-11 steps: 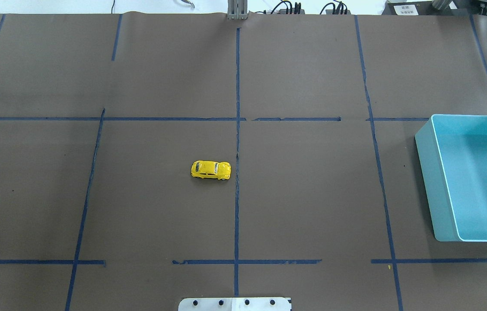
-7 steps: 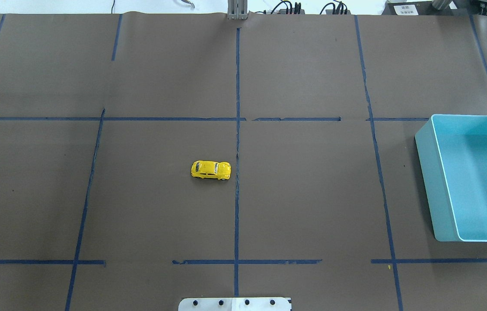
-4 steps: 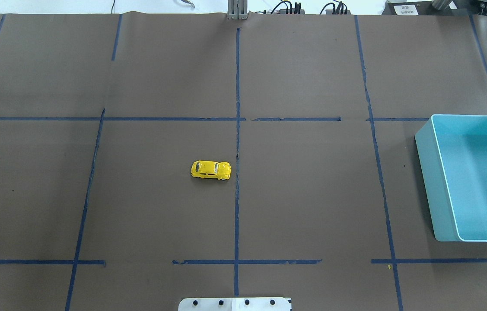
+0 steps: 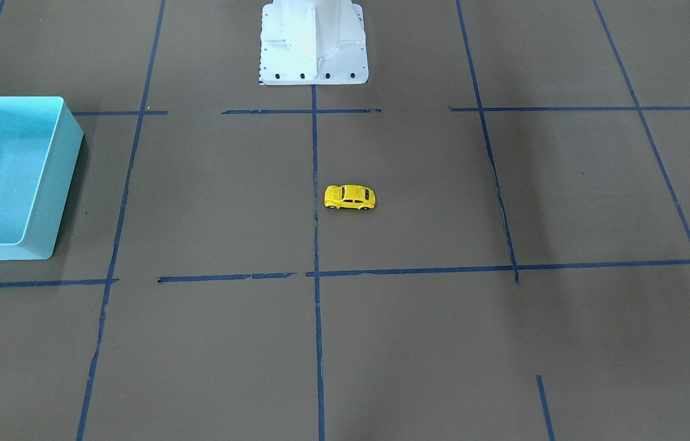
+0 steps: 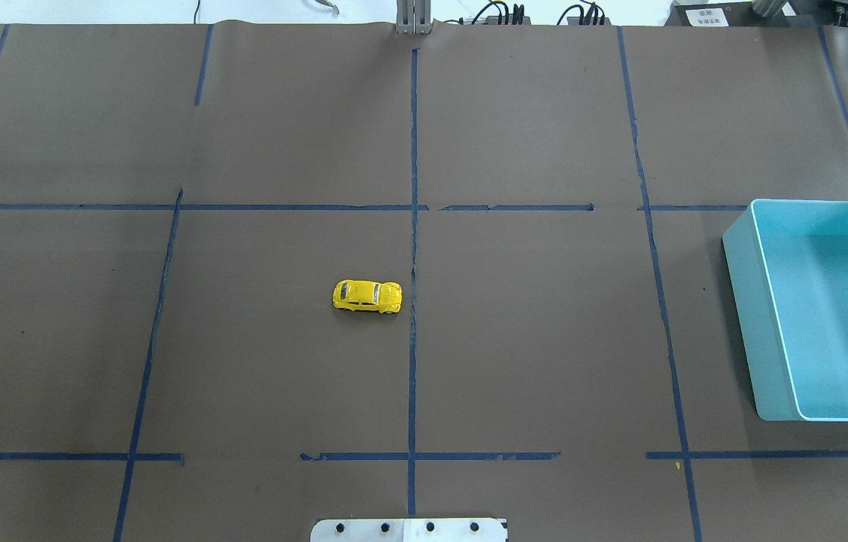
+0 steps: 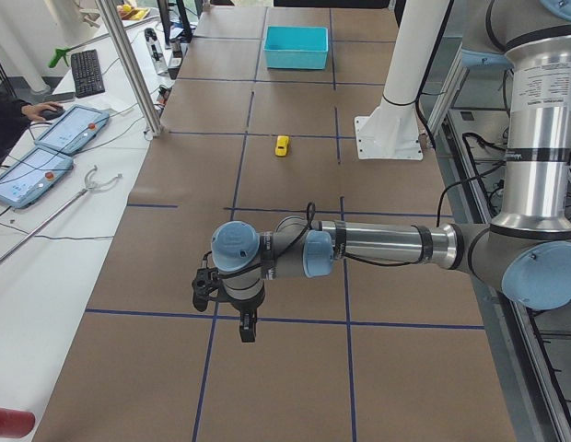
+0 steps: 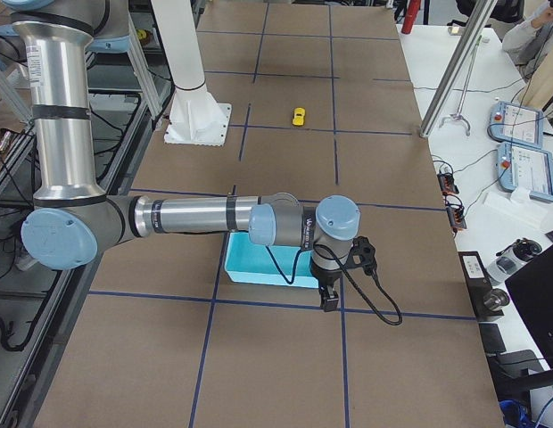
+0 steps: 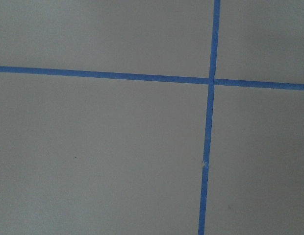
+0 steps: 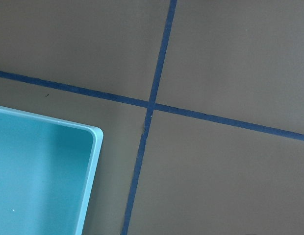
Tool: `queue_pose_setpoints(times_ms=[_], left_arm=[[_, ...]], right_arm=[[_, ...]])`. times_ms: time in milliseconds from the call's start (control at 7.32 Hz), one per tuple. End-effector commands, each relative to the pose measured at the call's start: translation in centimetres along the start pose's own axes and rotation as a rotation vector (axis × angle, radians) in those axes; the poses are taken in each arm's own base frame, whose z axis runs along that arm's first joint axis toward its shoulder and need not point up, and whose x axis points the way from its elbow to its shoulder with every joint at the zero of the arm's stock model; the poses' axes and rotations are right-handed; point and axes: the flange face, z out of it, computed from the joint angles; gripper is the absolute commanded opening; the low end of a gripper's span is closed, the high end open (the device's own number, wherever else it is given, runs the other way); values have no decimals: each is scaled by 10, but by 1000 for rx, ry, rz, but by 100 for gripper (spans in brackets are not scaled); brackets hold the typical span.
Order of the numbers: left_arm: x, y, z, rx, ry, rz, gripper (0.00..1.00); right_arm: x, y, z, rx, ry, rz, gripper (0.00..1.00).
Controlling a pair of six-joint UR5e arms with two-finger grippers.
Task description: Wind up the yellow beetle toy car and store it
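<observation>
The yellow beetle toy car (image 5: 367, 296) stands on its wheels near the table's middle, just left of the centre tape line; it also shows in the front view (image 4: 350, 197) and both side views (image 6: 282, 145) (image 7: 299, 116). The left gripper (image 6: 246, 324) hangs over the table's left end, far from the car. The right gripper (image 7: 330, 299) hangs beside the turquoise bin (image 5: 751, 316) at the right end. Both show only in the side views, so I cannot tell whether they are open or shut. Neither wrist view shows fingers or the car.
The turquoise bin (image 4: 54, 184) is empty inside; its corner shows in the right wrist view (image 9: 44, 176). The white robot base (image 4: 314, 43) stands at the near middle edge. Blue tape lines (image 8: 211, 122) cross the brown table cover.
</observation>
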Motion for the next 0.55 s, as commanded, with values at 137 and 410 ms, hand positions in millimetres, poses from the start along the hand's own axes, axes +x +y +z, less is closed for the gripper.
queue_pose_setpoints(times_ms=[137, 410], left_arm=[[0, 0, 1, -1, -7, 1, 100], [25, -23, -26, 45, -16, 49, 100]], right_arm=[[0, 0, 0, 0, 0, 2, 100], [-1, 0, -1, 3, -1, 0, 100]])
